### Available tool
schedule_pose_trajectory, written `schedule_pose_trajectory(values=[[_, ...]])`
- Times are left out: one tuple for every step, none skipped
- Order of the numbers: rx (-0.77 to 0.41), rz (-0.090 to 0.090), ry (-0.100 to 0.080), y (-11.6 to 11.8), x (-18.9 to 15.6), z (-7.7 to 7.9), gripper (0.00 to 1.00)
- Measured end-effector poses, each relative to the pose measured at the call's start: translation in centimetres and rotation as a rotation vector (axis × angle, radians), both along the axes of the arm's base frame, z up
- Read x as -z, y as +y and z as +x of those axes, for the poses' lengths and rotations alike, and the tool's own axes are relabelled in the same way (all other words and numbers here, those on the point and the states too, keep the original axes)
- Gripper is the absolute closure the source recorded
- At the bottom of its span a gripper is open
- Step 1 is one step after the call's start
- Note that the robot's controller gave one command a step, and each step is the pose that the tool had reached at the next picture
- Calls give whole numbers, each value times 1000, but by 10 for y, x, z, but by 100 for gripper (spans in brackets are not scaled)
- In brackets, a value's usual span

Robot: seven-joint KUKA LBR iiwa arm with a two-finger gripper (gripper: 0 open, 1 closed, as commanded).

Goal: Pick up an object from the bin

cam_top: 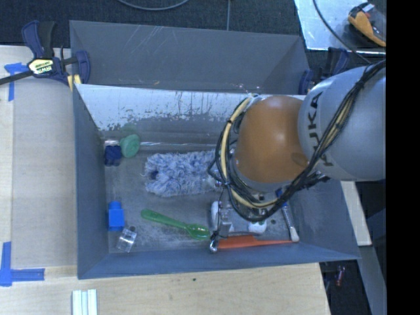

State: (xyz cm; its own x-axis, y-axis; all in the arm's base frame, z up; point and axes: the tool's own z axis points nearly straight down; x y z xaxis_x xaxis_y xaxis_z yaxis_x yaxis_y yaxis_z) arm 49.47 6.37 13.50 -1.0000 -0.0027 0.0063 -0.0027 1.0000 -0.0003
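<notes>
Orange cover (269,146) on the arm's wrist stands uppermost, ringed with cables, and hides the right middle of the grey bin (197,266). Below it the claw (216,238) is down at the bin's front wall; whether it is wide or narrow I cannot tell.

Its tip is at the left end of a long, thin orange-red stick (256,243), which lies flat along the front wall and narrows toward the right. Just beside that same end lies the bowl of a green plastic spoon (172,223), its handle running off to the left.

Counted, each kind but the last is single:
- one orange-red stick
- one green spoon
- one shaggy blue-and-white cloth (177,174) in the middle
- one bright blue block (115,215) at the left
- one small clear piece (126,239) in the front left corner
- one green round lid (130,145) touching one dark blue piece (112,154) at the back left
- some small white things (257,228) under the wrist
</notes>
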Motion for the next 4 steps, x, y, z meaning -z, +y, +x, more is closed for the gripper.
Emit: schedule_pose_trajectory(values=[[3, 1, -8, 0, -4, 2, 0], [-192, 2, -14, 39, 63, 94, 0], [-295, 1, -14, 36, -13, 88, 0], [-266, 2, -10, 71, 35, 121, 0]])
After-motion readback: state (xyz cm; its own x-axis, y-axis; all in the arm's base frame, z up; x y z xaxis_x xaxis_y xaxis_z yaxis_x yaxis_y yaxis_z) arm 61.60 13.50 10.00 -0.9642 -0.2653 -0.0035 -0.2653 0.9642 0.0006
